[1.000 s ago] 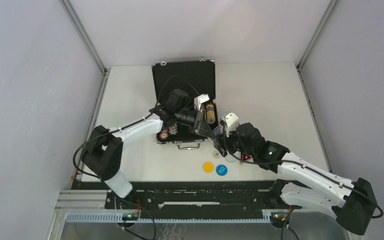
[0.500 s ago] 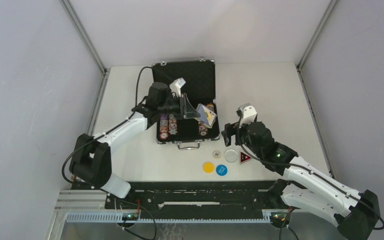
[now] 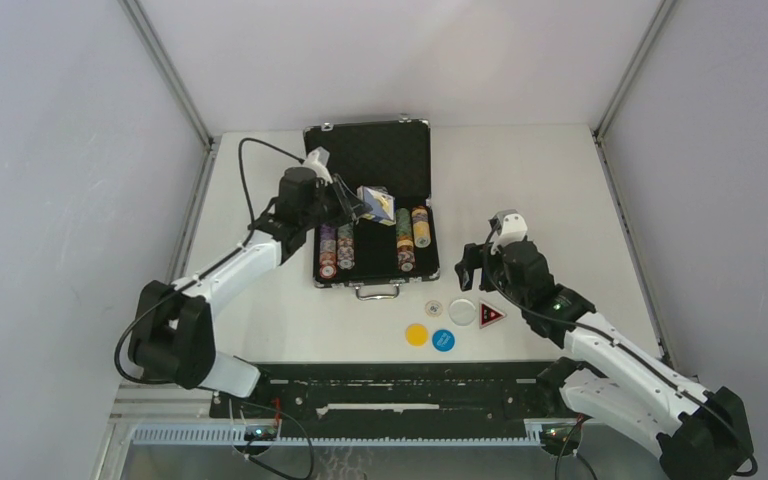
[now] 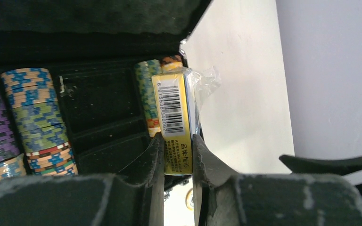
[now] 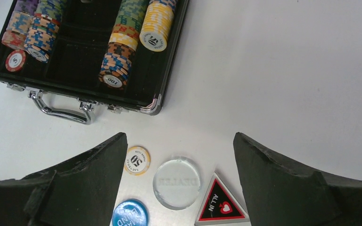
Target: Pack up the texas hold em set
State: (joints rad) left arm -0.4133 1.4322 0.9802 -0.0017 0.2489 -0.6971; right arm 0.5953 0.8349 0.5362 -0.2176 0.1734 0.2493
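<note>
- while the left claw (image 4: 176, 141) is pinched narrow on the yellow-edged card deck in clear wrap (image 4: 174, 106), that deck hangs over the far middle part of the open small black textured briefcase (image 3: 368, 150), close to the raised lid and not yet seated.
- deck, as judged: light, stiff as a block. the wrap looks slick and sits loose and crinkled at the far end. hold it across the thin way, pads on the flat faces, as now.
- multicoloured poker chip stacks (image 5: 122, 52) lie in rows on both sides of the tray. they are loose discs and would likely spill if nudged. the black middle slots (image 4: 101, 101) between the rows hold nothing and look like the deck's place.
- right claw (image 5: 179, 136) is spread wide with nothing in it, low over the white bench (image 5: 287, 70) just to the right of the case.
- loose beneath it: cream chip marked 50 (image 5: 137, 160), clear round dealer button (image 5: 176, 182), red-black triangle token (image 5: 220, 205), blue round button (image 5: 129, 213). the yellow round button (image 3: 417, 334) lies just beside the blue one.
- these flat pieces look thin and hard, and awkward to get under. take them by opposite edges.
- edges to mind: the lid behind, the silver-cornered rim, and the metal handle (image 5: 61, 110) jutting near the 50 chip. the widest room for moving is right of the case.
</note>
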